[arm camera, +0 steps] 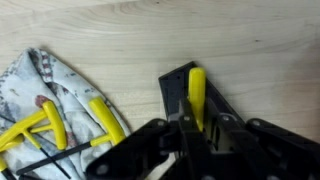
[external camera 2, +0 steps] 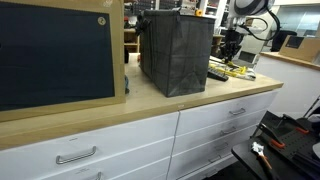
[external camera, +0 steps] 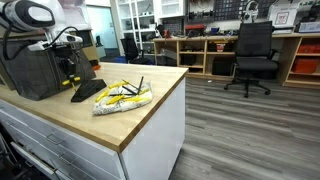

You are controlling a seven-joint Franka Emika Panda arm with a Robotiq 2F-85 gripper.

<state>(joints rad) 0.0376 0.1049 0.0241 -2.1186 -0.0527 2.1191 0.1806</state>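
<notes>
In the wrist view the claw is hanging directly over a yellow-handled tool. The tool is resting on a black wedge, which is sitting on the wooden bench. The handle's long axis is pointing straight away from the claw, up the picture. Its near end is lying between the two fingers, one on each side. The fingers are pressing on it. A crumpled cloth carrying more yellow-handled tools is lying near the wedge, off to the left of that view. In an exterior view a black box is standing just behind the wedge.
</notes>
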